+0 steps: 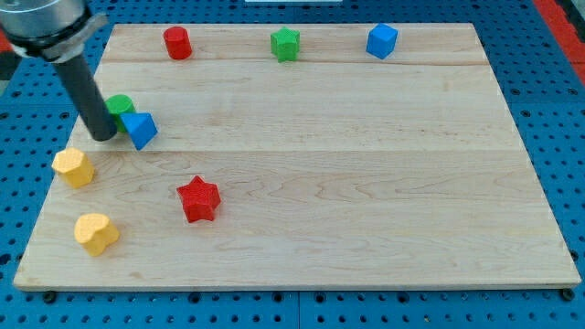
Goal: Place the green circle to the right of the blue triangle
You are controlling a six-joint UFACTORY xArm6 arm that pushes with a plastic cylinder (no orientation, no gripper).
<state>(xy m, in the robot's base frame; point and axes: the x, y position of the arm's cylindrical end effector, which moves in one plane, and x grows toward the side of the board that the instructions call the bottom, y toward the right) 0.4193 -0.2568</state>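
The wooden board (302,228) was the only thing that held anything: a pale board of glued planks with visible grain, lying on a blue perforated surface (18,210). All the blocks sat on it.

At the view's far left, the yellow hexagon (73,167) lay near the left edge, and a second yellow block (96,233), lumpier and perhaps heart-shaped, lay below it toward the bottom.

The arm came in from the view's top left corner. Its grey metal collar (46,23) carried a straight dark rod that slanted down and to the right, and my tip (103,136) rested on the board. There were no jaws to speak of, just the plain rod end. My tip stood just left of the green circle (120,104) and the blue triangle (140,129), very close to both; whether it touched either could not be told.

The green circle sat in the board's upper left area, touching the blue triangle at that block's upper left, partly tucked behind it.

Farther right, a red cylinder (177,43) stood near the top edge. The red star (199,199) lay lower, well apart from it. The green star (285,44) sat at the top middle, and the blue cube (382,40) at the top right.
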